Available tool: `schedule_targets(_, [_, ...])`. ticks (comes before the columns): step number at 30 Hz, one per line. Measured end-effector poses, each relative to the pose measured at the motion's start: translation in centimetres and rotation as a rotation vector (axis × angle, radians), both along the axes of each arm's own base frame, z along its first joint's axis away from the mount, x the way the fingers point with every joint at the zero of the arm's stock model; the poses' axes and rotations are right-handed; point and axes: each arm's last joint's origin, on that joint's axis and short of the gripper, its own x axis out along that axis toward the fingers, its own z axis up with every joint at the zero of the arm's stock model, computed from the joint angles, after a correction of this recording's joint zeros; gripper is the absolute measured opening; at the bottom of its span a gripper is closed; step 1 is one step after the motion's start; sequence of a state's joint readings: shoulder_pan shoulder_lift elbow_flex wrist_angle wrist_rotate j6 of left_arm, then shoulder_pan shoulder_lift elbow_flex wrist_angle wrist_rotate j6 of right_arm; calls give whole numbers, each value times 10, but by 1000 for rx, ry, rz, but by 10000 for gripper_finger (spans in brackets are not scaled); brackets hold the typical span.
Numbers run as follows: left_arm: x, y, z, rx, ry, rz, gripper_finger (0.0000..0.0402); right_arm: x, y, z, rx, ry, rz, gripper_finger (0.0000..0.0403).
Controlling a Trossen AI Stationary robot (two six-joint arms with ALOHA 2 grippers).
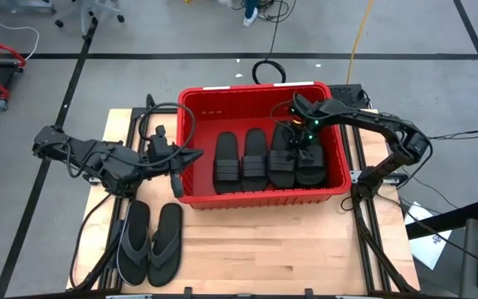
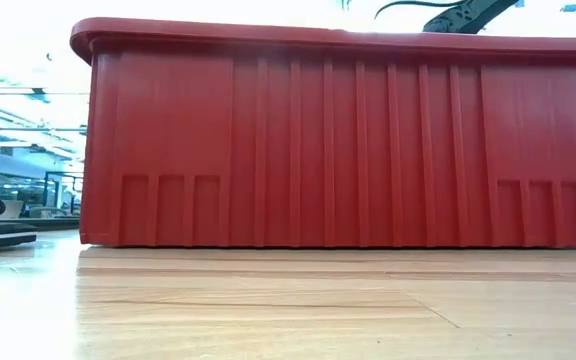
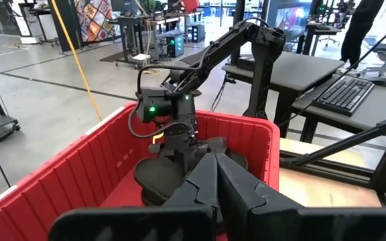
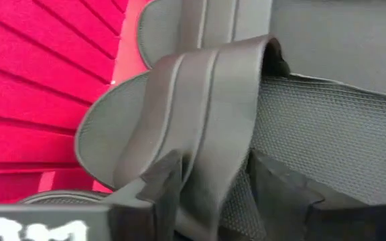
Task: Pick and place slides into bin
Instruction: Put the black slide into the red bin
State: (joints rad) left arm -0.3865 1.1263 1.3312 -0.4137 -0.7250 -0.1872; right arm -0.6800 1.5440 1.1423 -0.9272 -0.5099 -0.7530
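Low view hides the slides behind the bin; right tool spread around a strap.

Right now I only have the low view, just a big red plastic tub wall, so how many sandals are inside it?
Observer: Four black ribbed-strap rubber sandals show side by side in the red plastic tub; more could be stacked beneath.
Operator: Where is the right gripper?
Observer: The right gripper is low inside the tub's right half; the right wrist view shows its fingers either side of a sandal's strap.
Operator: Anything left outside?
Observer: Two thin dark-grey thong flip-flops lie on the wooden table in front of the tub's left corner, near the left gripper, which is shut.
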Motion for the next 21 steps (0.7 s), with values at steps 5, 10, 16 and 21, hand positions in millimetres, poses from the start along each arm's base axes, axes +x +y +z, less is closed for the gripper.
schedule_targets(5, [0, 0, 0, -2, -1, 0, 8, -2, 0, 8, -58, -19, -17, 195])
schedule_targets(10, [0, 0, 0, -2, -1, -1, 8, -7, 3, 21, -121, -44, -25, 216])
schedule_targets(16, [0, -1, 0, -7, 1, -29, 8, -15, 8, 33, -170, -66, -37, 223])
schedule_targets(21, [0, -1, 0, -11, 3, -46, 8, -16, 14, 52, -254, -140, -99, 209])
